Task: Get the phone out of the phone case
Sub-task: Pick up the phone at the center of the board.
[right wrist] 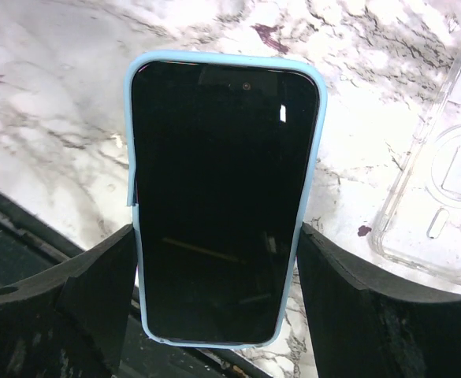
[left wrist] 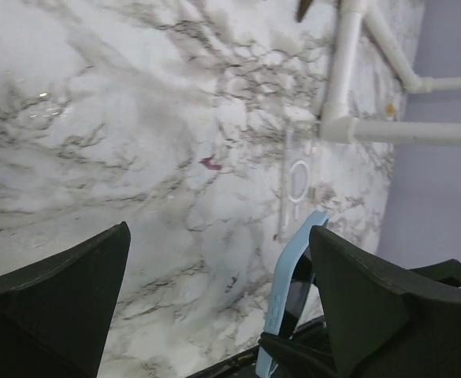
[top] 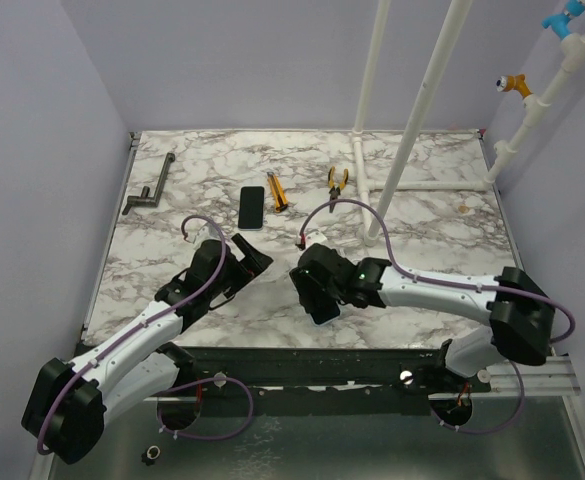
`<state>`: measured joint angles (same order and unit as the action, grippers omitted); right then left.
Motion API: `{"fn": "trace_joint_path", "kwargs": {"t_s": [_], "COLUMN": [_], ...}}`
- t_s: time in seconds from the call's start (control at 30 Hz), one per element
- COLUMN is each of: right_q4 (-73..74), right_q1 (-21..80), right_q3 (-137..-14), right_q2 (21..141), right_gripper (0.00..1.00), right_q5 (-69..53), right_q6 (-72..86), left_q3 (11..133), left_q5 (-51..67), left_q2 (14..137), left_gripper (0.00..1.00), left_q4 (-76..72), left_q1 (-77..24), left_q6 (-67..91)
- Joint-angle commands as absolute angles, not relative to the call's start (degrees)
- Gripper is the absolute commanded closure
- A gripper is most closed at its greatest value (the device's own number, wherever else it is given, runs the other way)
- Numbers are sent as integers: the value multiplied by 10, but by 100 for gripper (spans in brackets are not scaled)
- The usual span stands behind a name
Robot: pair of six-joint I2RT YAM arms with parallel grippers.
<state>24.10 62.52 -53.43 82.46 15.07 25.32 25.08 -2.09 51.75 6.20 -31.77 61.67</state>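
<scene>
At near edge of table (top: 202, 160) | right gripper (right wrist: 216, 244) pinching phone (right wrist: 222, 173) (blue phone case (right wrist: 214, 57) on) | left gripper (left wrist: 220, 236) spread, seemingly empty

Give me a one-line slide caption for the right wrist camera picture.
Right claw grips the phone in its light blue case; a clear case lies on the marble table nearby.

- We see our left gripper (left wrist: 221, 232) with its black fingers spread wide over the marble bench (left wrist: 96, 118).
- A blue case (left wrist: 287, 283) stands edge-on beside the right finger.
- A clear case (left wrist: 297, 185) lies flat near white pipes (left wrist: 344, 71), toward the bench's wall edge.
</scene>
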Motion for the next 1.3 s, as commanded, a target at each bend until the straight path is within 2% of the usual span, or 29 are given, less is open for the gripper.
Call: {"fn": "trace_joint_path", "kwargs": {"t_s": [0.0,0.17,0.33,0.6,0.9,1.27], "right_q4": [138,89,78,80,89,83], "right_q1": [631,632,635,636,639,639], "right_q3": [-484,-437,-430,-441,-444,-447], "right_q2": [743,692,685,696,700,702], "right_gripper": [100,100,100,100,100,100], "right_q5": [121,113,127,138,148,155], "right_q6": [227,227,229,222,223,220], "left_q3": [250,272,306,326,340,345], "left_q5": [82,173,225,241,234,257], "left_q2": [513,555,618,690,713,727], "left_gripper": [4,7,15,28,36,59], "left_q4": [-74,-132,-133,-132,-132,-143], "left_q1": [-311,-311,-322,-345,-363,-370], "left_q6": [615,590,570,566,553,550]}}
